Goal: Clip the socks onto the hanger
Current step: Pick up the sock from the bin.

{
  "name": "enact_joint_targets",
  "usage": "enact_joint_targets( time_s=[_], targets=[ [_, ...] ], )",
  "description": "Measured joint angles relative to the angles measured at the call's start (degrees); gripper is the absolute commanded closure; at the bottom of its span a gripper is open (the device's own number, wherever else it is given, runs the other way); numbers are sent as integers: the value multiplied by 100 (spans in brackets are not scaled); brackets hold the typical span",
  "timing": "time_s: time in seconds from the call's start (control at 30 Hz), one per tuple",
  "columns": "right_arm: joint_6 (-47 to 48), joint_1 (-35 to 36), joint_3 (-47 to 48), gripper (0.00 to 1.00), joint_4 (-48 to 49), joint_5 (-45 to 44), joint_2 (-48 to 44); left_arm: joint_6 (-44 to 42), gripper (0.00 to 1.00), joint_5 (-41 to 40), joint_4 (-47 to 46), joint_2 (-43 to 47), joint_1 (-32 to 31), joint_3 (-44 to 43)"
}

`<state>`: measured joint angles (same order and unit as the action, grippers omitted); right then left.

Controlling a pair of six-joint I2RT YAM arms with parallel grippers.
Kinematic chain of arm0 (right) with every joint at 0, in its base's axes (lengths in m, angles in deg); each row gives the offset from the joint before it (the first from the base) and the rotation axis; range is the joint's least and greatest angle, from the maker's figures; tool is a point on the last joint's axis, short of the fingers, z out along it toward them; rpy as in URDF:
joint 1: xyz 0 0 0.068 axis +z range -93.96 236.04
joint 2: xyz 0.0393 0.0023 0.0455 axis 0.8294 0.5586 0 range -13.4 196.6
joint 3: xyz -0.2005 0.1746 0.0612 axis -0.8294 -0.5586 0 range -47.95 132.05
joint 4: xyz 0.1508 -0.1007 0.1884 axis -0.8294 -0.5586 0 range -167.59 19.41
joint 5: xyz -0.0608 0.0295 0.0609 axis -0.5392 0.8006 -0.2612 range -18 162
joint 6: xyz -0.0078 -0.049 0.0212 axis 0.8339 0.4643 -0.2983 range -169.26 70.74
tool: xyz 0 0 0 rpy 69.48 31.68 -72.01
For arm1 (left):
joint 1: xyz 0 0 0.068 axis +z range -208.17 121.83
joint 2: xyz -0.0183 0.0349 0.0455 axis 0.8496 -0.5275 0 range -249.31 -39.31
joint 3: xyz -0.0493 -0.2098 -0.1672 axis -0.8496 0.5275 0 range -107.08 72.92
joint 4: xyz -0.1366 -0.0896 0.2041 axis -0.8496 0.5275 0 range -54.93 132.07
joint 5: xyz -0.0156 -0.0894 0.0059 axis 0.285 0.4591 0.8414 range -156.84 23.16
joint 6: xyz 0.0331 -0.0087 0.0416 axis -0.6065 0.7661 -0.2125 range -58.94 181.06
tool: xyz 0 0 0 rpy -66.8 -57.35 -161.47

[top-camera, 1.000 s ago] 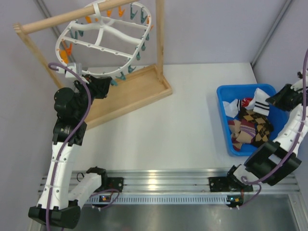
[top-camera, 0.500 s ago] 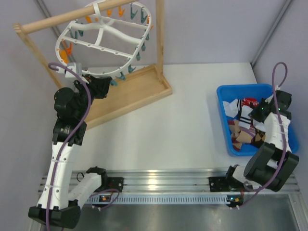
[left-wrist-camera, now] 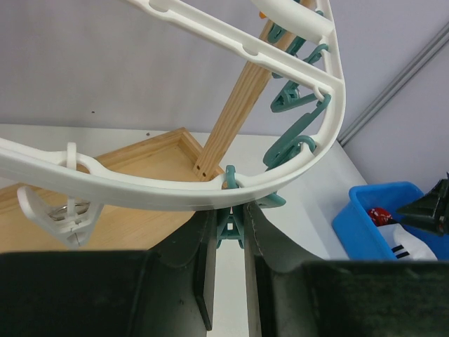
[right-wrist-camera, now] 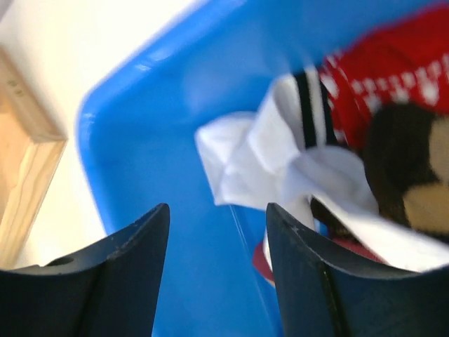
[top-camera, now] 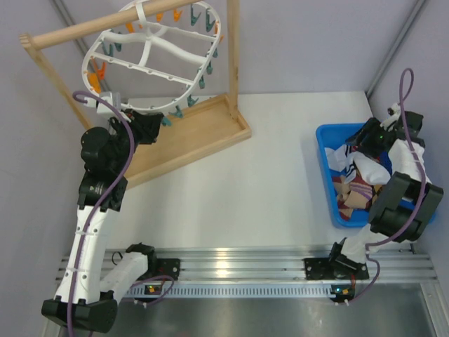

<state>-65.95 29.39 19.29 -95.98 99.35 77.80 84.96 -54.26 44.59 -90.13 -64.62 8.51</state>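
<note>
Spreading across most of the overhead view, the white table [top-camera: 280, 161] carries a wooden pole rack [top-camera: 203, 133] at its far left, standing on a tray base. The hanger [left-wrist-camera: 126, 188] hangs from the rack's pole by its top hook. Its oval frame is tipped so that the face shows from above, and its long axis runs from lower left to upper right in the overhead view. Orange and teal clips dangle around its rim.

Well apart from it, at the table's right edge, sits a blue bin [top-camera: 327, 184] with its long side running from near to far. The socks [top-camera: 370, 170] lie heaped inside it: a crumpled white sock [right-wrist-camera: 280, 161] with dark cuff bands on top, a red sock [right-wrist-camera: 379, 77] with white marks beside it, and brown argyle and striped ones underneath. They are too bunched to tell which way any one of them points.

The right gripper [right-wrist-camera: 216, 210] hovers over the far end of the bin, its jaws apart and nothing between them, with the white sock just ahead.

The left gripper [left-wrist-camera: 229, 214] reaches up to the hanger's lower rim, its jaws drawn narrow and pinching the tail of a teal clip [left-wrist-camera: 230, 232] that hangs there.
</note>
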Motion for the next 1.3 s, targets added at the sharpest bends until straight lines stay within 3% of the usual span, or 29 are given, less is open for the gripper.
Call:
enact_joint_targets(
  time_s=[0.17,0.3,0.57,0.67,0.9,1.3],
  targets=[
    [2031,-68,1209,40,-769,800,337,0,100,-2,0,-4,0,9],
    [4472,-151,1589,32,-1753,1097,337,-4,100,-2,0,-4,0,20],
    [9742,-579,1941,30,-4006,1309,398,-4,100,-2,2,-4,0,20],
    [11296,-717,2052,30,-4470,1132,426,-4,100,0,2,-4,0,20],
    [12590,-839,1565,32,-4854,879,570,-4,100,0,2,-4,2,33],
    [12928,-271,503,35,-4334,623,610,0,100,2,2,-35,4,33]
  ],
)
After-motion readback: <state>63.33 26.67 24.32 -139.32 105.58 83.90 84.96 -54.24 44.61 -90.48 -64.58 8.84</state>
